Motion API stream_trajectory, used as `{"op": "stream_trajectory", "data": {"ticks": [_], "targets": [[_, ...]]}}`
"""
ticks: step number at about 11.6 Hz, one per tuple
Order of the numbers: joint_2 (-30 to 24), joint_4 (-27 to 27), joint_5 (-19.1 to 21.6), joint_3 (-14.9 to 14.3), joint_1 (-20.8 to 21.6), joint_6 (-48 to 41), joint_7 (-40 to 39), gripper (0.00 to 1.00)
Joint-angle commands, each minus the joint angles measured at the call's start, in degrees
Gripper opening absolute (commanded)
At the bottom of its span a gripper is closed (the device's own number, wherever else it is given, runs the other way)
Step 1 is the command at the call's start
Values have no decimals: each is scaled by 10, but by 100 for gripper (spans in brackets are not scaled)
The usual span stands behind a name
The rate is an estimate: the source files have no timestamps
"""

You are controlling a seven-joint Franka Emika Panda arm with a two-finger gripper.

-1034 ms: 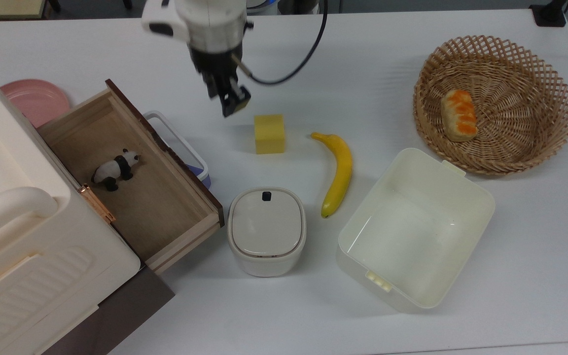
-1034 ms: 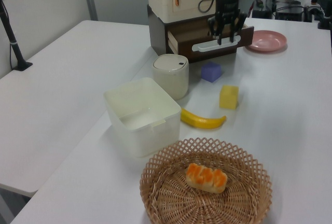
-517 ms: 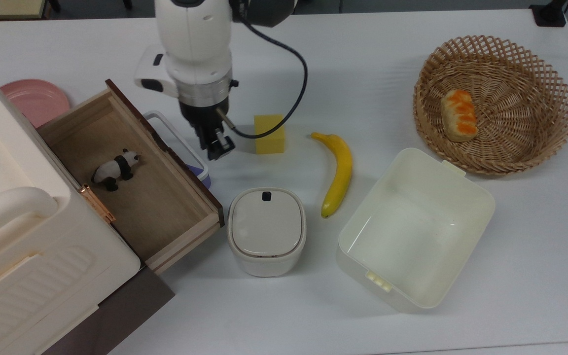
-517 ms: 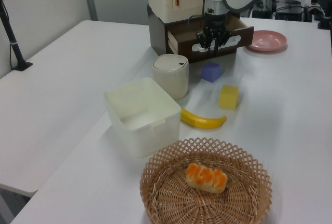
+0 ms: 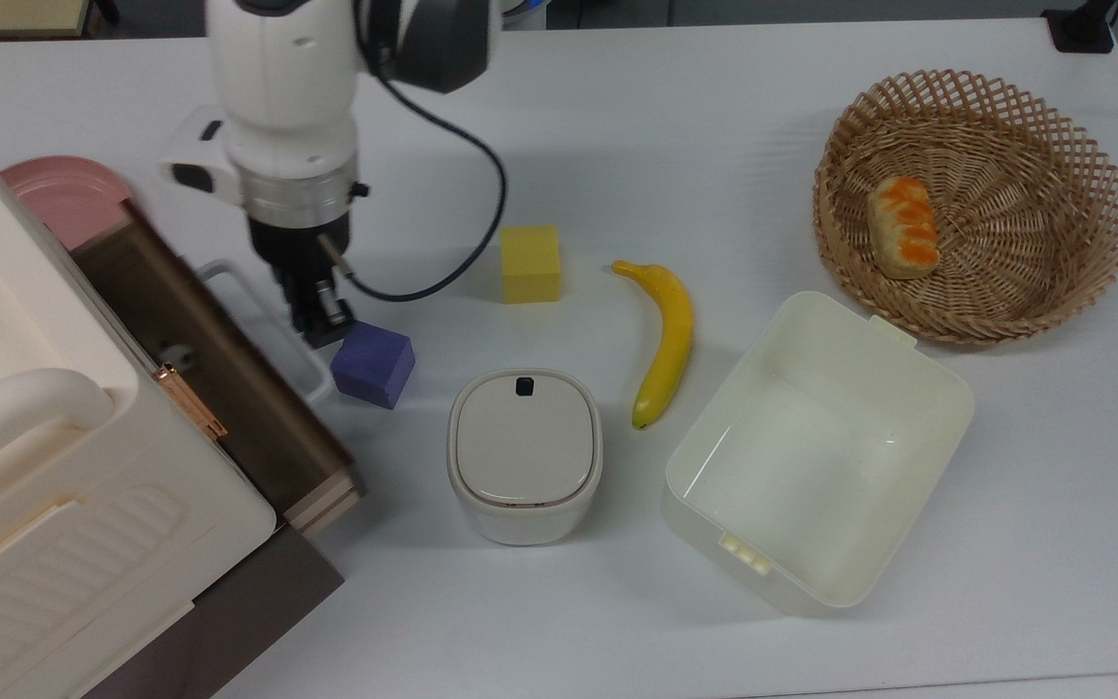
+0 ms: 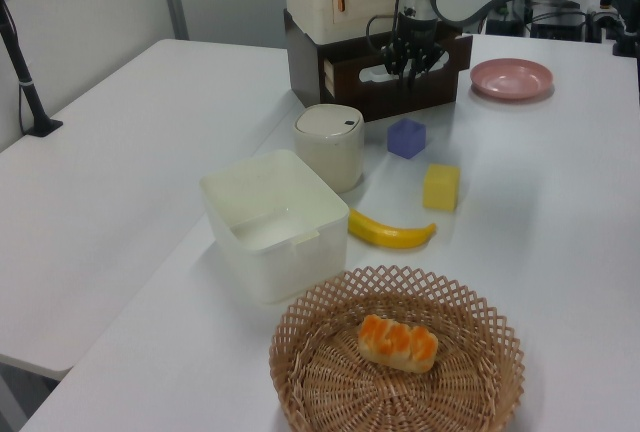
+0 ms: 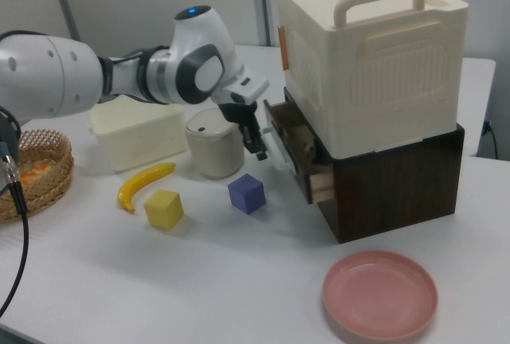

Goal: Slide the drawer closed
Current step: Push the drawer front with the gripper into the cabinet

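The drawer (image 5: 229, 379) is pushed most of the way into the cream cabinet (image 5: 16, 408), with its dark brown front panel standing a little proud. In the top view a narrow strip of its inside shows. My gripper (image 5: 323, 318) is shut and points down, pressed against the outer side of the white loop handle (image 5: 273, 335). In the left view the gripper (image 6: 408, 60) hangs in front of the drawer front (image 6: 440, 87). From the right view, the gripper (image 7: 259, 146) touches the handle (image 7: 276, 151) of the drawer (image 7: 303, 161).
A purple cube (image 5: 373, 366) lies just to the right of the gripper in the top view. Nearby stand a lidded white box (image 5: 525, 454), a yellow cube (image 5: 531, 263), a banana (image 5: 666, 340), a cream tub (image 5: 947, 408) and a wicker basket (image 5: 1114, 223). A pink plate (image 5: 64, 189) sits beside the cabinet.
My gripper came down to the handle and moved toward the top view's left, pushing the drawer in. The panda is now almost hidden and the purple cube is uncovered.
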Motion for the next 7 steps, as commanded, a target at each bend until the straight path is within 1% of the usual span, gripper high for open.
{"op": "stream_trajectory", "data": {"ticks": [1, 2, 5, 7], "targets": [[44, 43, -20, -26, -5, 57, -12, 23], [54, 58, -19, -33, -5, 59, -12, 23], [58, 61, -20, -41, -8, 88, -13, 23], [61, 70, -20, -41, -24, 123, -19, 23]]}}
